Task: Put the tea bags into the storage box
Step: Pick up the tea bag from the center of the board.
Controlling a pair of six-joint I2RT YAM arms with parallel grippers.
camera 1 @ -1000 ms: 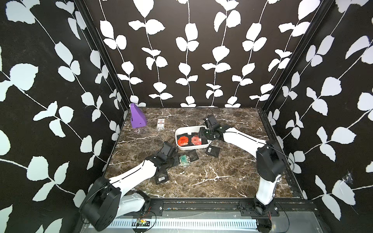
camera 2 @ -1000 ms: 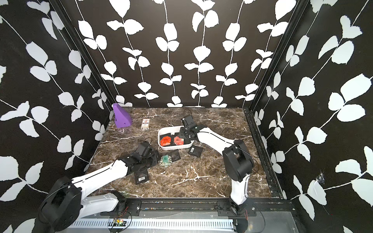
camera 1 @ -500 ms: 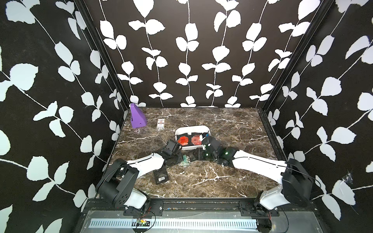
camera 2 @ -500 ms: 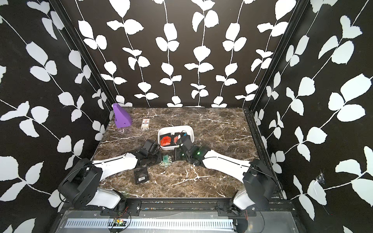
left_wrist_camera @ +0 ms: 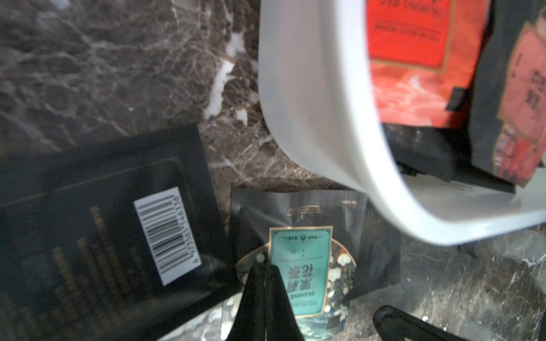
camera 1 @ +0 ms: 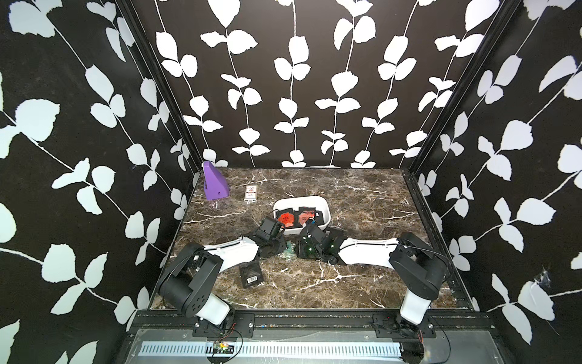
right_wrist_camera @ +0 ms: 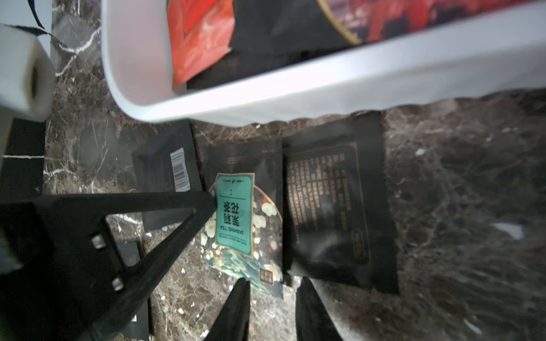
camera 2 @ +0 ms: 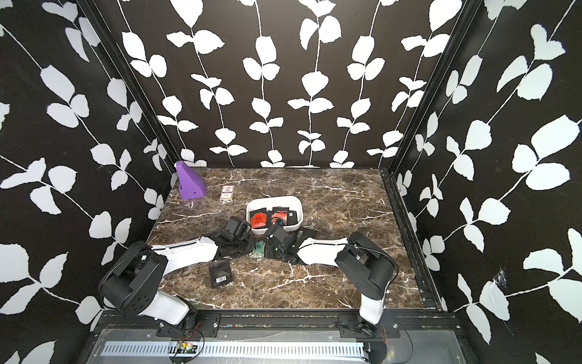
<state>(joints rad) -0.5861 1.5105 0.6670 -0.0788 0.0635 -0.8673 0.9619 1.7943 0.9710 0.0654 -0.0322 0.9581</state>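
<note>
A few tea bags lay in the storage box, but at least four were left on the table, where the closed left gripper touched the green sachet and the right gripper, slightly parted, held nothing.

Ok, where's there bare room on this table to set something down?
Bare: the table right of the storage box, up to the wall, and the near strip between the barcode sachet and the front rail. Crowded: in front of the box, where left gripper and right gripper meet over the jasmine sachet. Purple wedge and white packet occupy the far-left corner.
</note>
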